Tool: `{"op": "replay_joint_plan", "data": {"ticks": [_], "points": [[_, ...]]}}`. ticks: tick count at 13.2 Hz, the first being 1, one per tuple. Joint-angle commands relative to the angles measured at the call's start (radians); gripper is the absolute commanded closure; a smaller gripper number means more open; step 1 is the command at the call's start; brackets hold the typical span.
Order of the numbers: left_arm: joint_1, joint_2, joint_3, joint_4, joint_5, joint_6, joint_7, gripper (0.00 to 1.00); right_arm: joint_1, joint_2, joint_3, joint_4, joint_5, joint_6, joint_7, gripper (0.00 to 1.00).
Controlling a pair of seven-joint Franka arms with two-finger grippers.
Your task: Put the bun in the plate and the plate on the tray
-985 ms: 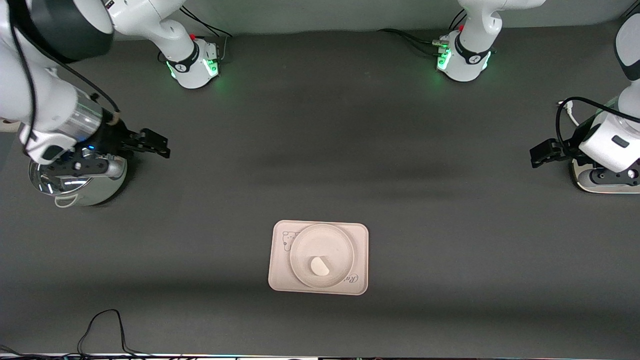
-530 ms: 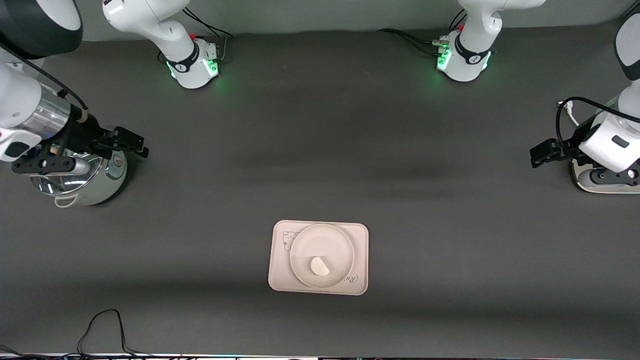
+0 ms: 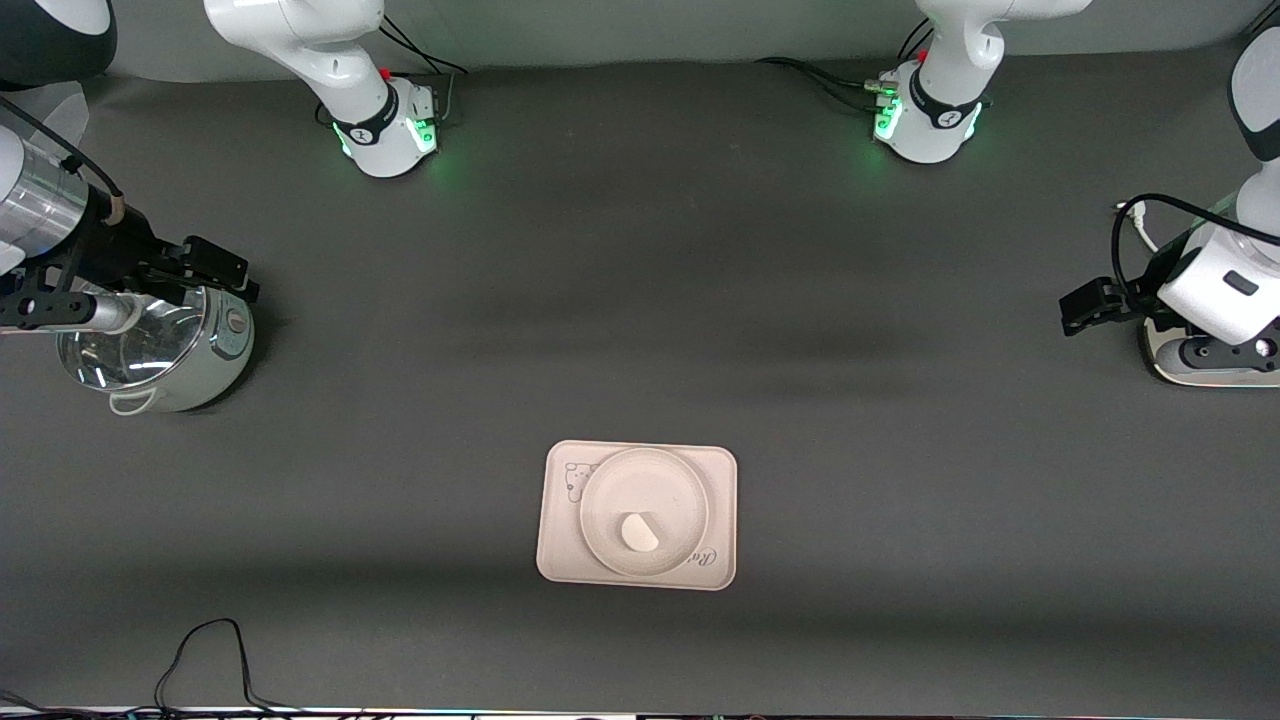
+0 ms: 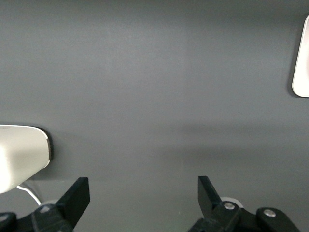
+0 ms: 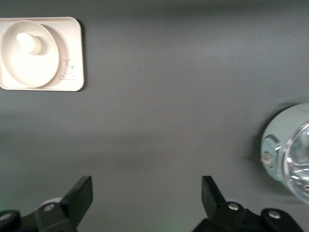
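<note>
The bun (image 3: pixel 639 533) lies in the round cream-white plate (image 3: pixel 645 488). The plate sits on the cream-pink tray (image 3: pixel 558 545), on the part of the table near the front camera. The right wrist view shows the bun (image 5: pixel 29 42), the plate (image 5: pixel 19 65) and the tray (image 5: pixel 71 36); the left wrist view shows only a corner of the tray (image 4: pixel 302 63). My right gripper (image 3: pixel 225 272) is open and empty over the edge of a pale pot with a clear lid. It also shows in the right wrist view (image 5: pixel 147 193). My left gripper (image 3: pixel 1085 305) is open and empty at the left arm's end of the table, and it waits. It also shows in the left wrist view (image 4: pixel 144 193).
A pale pot (image 3: pixel 150 350) with a clear lid stands at the right arm's end of the table and also shows in the right wrist view (image 5: pixel 289 150). A white object (image 3: pixel 1205 365) lies under the left arm's wrist. A black cable (image 3: pixel 205 660) lies by the edge nearest the front camera.
My right gripper has drawn back toward the right arm's end of the table, over the pot. The bun, plate, tray and left arm have not moved.
</note>
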Motion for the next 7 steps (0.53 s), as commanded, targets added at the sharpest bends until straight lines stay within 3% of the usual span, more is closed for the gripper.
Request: {"op": "replay_joint_plan", "data": {"ticks": [1, 7], "points": [[-0.006, 0.003, 0.004, 0.019, -0.011, -0.011, 0.001, 0.0, -0.02, -0.015, 0.052, -0.023, -0.115, 0.011, -0.021, 0.0], [-0.006, 0.0, 0.004, 0.02, -0.009, -0.01, 0.001, 0.0, -0.023, -0.018, 0.031, -0.025, -0.103, 0.003, -0.02, 0.0]]}}
